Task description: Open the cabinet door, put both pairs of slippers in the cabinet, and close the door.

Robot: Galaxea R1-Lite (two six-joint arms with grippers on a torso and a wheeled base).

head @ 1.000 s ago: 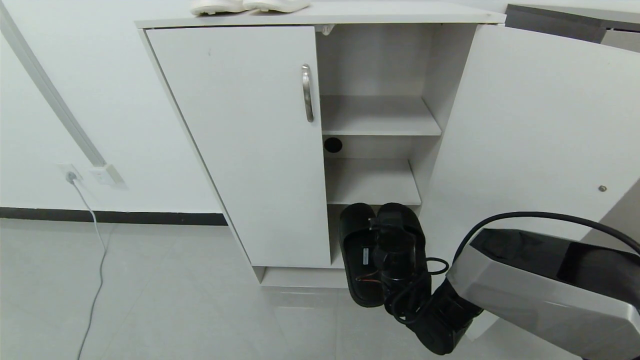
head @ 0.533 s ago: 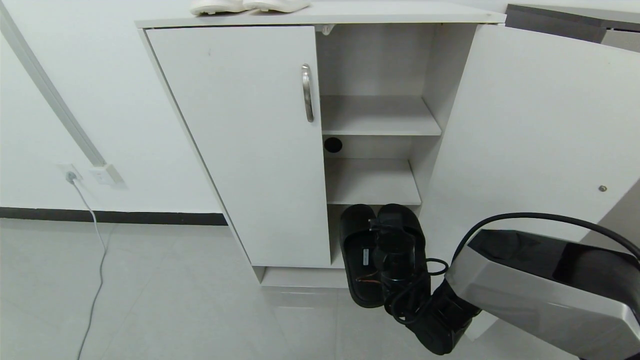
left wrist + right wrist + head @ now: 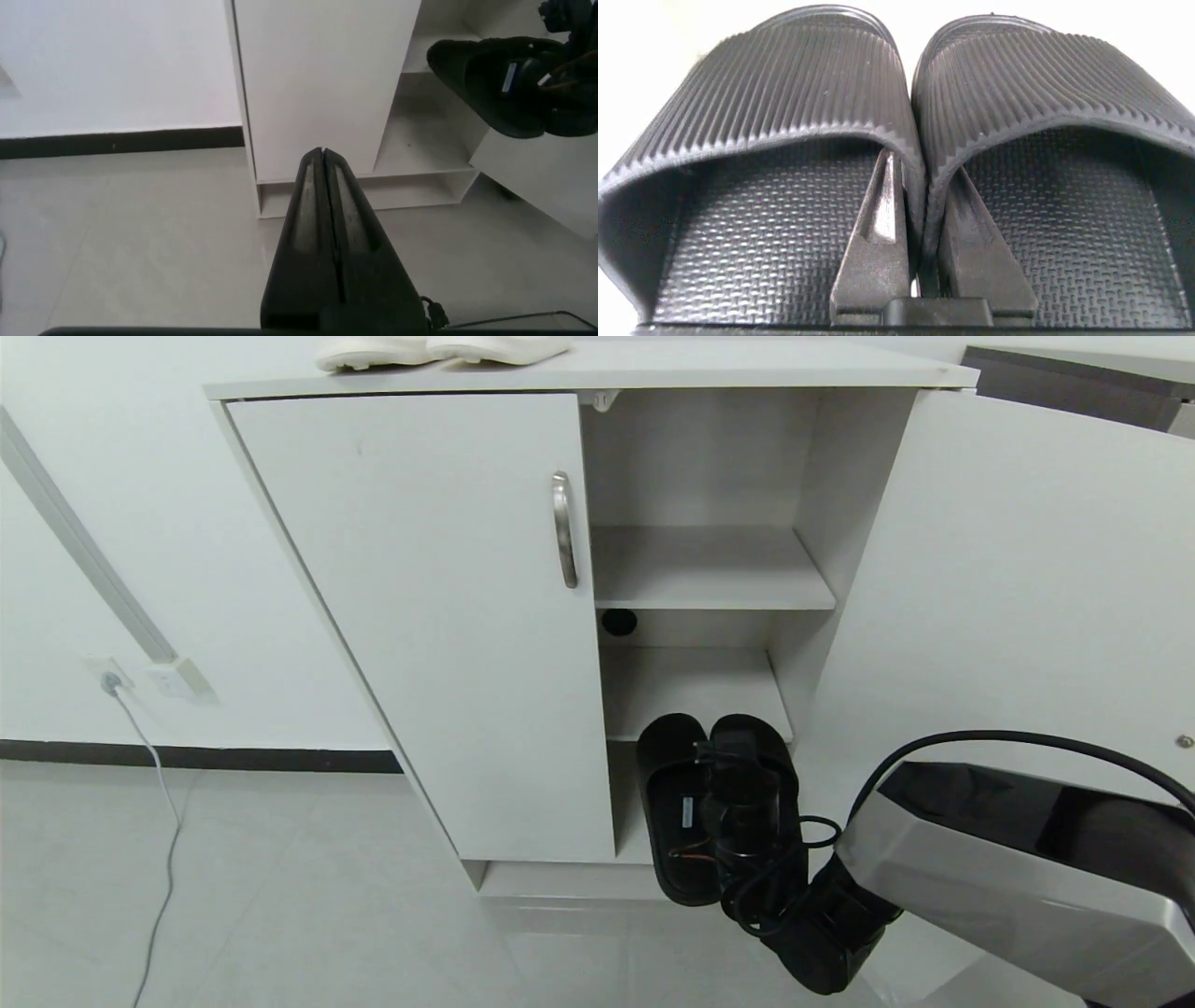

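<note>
Presently we note the right gripper [image 3: 922, 187] clamped on the touching inner walls of the black slippers [image 3: 677, 803], presumably so both travel as one, toes ahead of it toward the lower shelves of the cabinet [image 3: 691, 569], open door [image 3: 1008, 597] alongside.

Home-like room: white shoe cabinet [image 3: 420, 616], tiled floor [image 3: 327, 915], wall socket [image 3: 173, 679].

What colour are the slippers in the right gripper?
The slippers are black, with ribbed straps; the right wrist view shows it best.
</note>
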